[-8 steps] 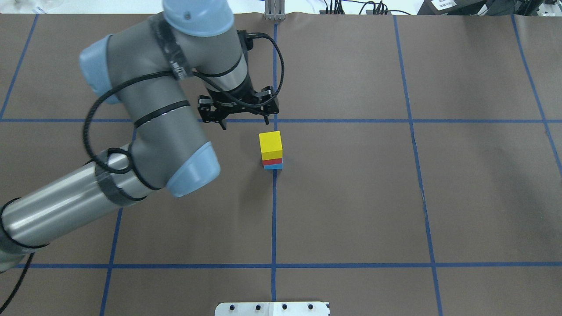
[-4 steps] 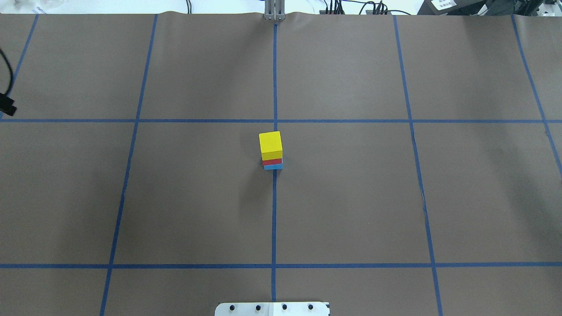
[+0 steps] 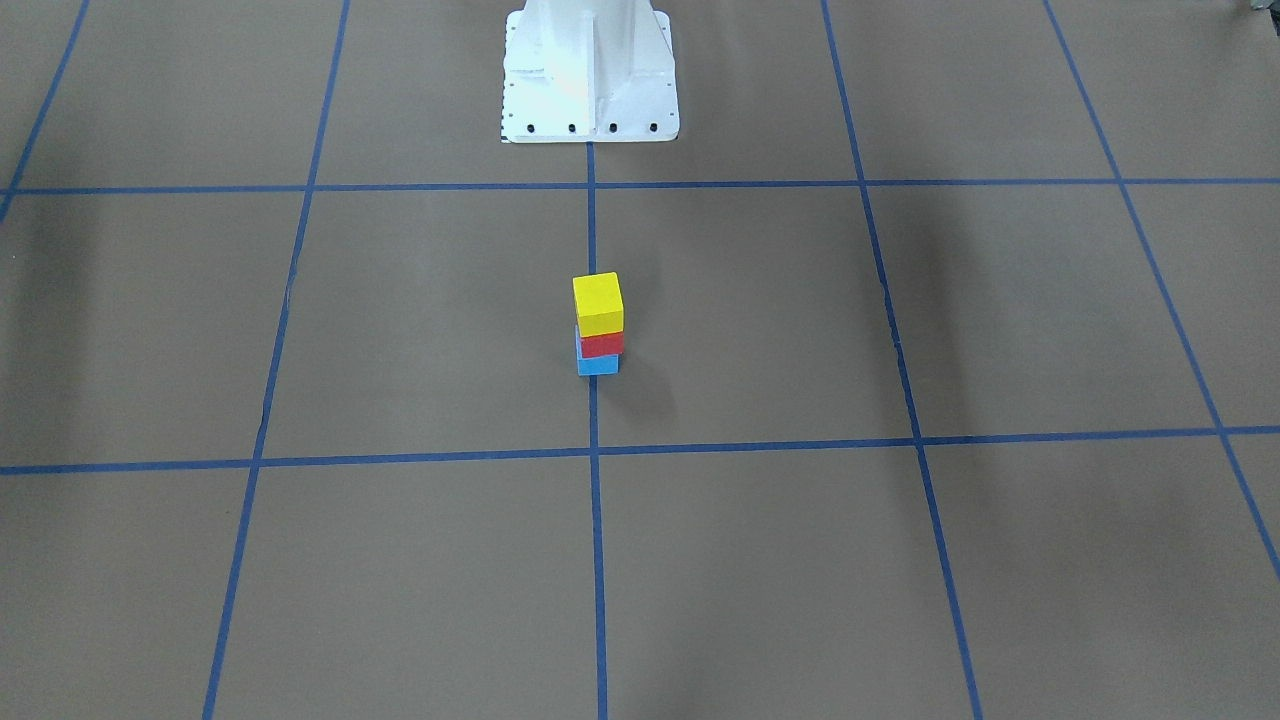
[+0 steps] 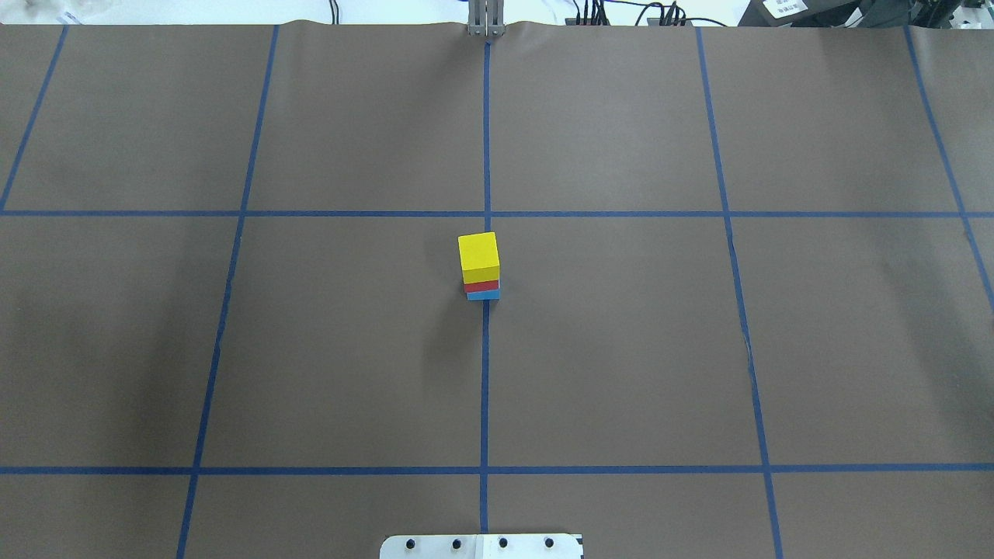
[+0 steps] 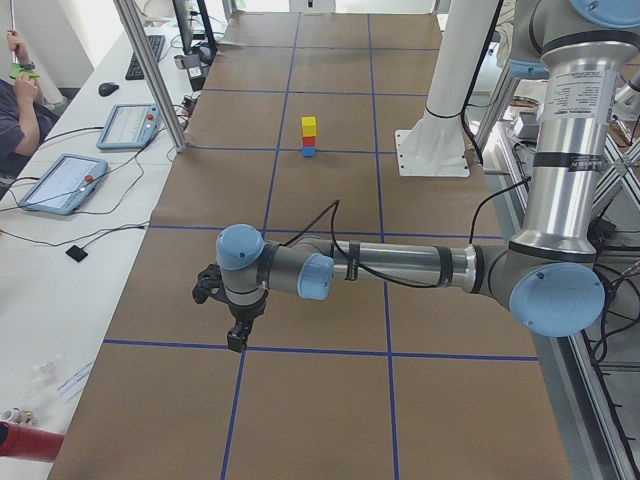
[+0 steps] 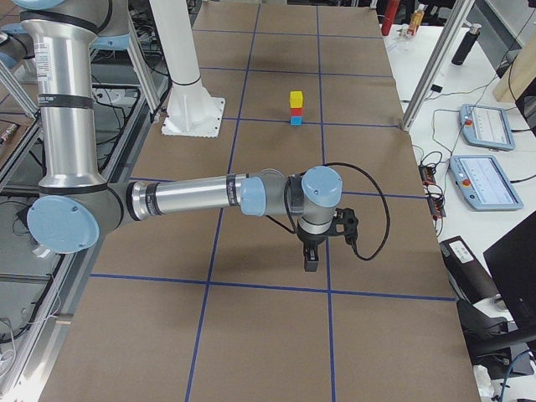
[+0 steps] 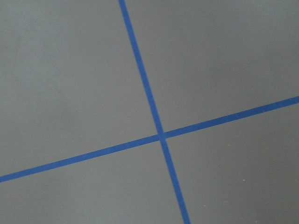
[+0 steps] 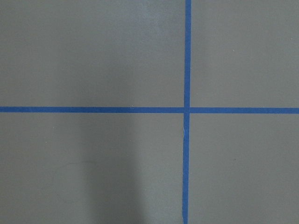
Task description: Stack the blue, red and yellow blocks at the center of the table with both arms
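Note:
A three-block stack stands at the table's centre, with the yellow block (image 4: 477, 252) on the red block (image 4: 481, 286) on the blue block (image 4: 483, 295). It also shows in the front view as yellow (image 3: 597, 300), red (image 3: 601, 345) and blue (image 3: 598, 366). My left gripper (image 5: 236, 335) hangs over the table's left end, far from the stack. My right gripper (image 6: 311, 260) hangs over the right end. Each shows only in a side view, so I cannot tell whether it is open or shut. Both wrist views show only bare paper with blue tape lines.
The white robot base plate (image 4: 481, 546) sits at the table's near edge, and its pedestal (image 3: 590, 70) shows in the front view. Control tablets lie on side benches (image 5: 60, 182) (image 6: 480, 181). An aluminium post (image 5: 150, 70) stands by the far edge.
My left arm, which stood beside the stack, has pulled away to the left and out of the overhead view. The stack has not moved.

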